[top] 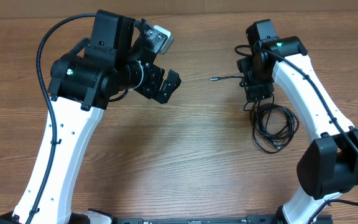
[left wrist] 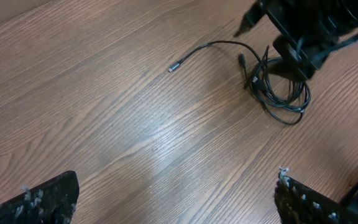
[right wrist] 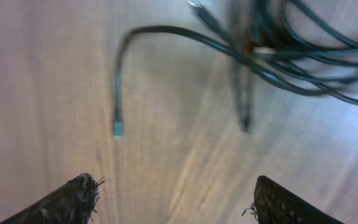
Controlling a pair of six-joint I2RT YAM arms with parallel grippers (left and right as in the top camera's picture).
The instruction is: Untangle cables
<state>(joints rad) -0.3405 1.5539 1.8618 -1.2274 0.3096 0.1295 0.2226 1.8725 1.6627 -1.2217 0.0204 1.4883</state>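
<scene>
Wood-grain worktop (top: 185, 155), two arms over it.

Cables (top: 272, 127): on the right half of the worktop. Thin black strands in a small loose coil, loops overlapping, flat on the wood. Loose strand (top: 232, 78) out of the coil toward the middle of the worktop, curved, ending in a small plug (top: 214, 79) well clear of the loops. Second short end (left wrist: 242, 60) at the coil's edge on the same side, seen from the left wrist; only a dark blur in the right wrist view.

Right fingers (right wrist: 291, 206): apart, nothing between them but bare wood. Poised above the worktop at the edge of the coil nearest the loose strand. In the right wrist view, plug to one side, loops to the other. Tips short of the strands there, no contact visible. From overhead, right arm (top: 309, 87) covering the upper part of the coil, so contact under it not checkable.

Left fingers (left wrist: 45, 200): spread wide, empty. Held over bare wood on the left half, well apart from the cables, wrist camera facing plug and coil across the worktop.
</scene>
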